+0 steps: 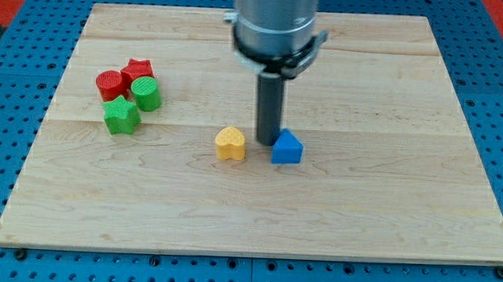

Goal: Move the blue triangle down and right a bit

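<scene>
Flanking my tip (266, 142), the blue triangle block (287, 148) and yellow heart-shaped block (230, 143) are seen; no claw is fitted.

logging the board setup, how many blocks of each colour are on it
red: 2, a cylinder and a star
green: 2, a cylinder and a star
yellow: 1, a heart
blue: 1, a triangle
total: 6

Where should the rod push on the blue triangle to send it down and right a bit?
Push on the blue triangle's upper-left face, coming from the view's top left. My tip sits right at its left edge, between it and the yellow block, so it likely needs only a slight shift upward first.
</scene>
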Action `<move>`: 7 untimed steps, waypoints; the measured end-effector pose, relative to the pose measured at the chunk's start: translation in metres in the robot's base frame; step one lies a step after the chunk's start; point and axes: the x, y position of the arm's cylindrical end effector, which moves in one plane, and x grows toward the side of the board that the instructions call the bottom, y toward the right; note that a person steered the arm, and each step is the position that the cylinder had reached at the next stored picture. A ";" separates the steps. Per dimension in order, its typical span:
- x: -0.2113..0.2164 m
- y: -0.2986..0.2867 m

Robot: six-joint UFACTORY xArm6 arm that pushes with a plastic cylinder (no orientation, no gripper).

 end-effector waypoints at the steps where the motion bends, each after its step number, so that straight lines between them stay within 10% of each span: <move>1: 0.008 0.037; 5: 0.076 0.105; 7: 0.153 0.019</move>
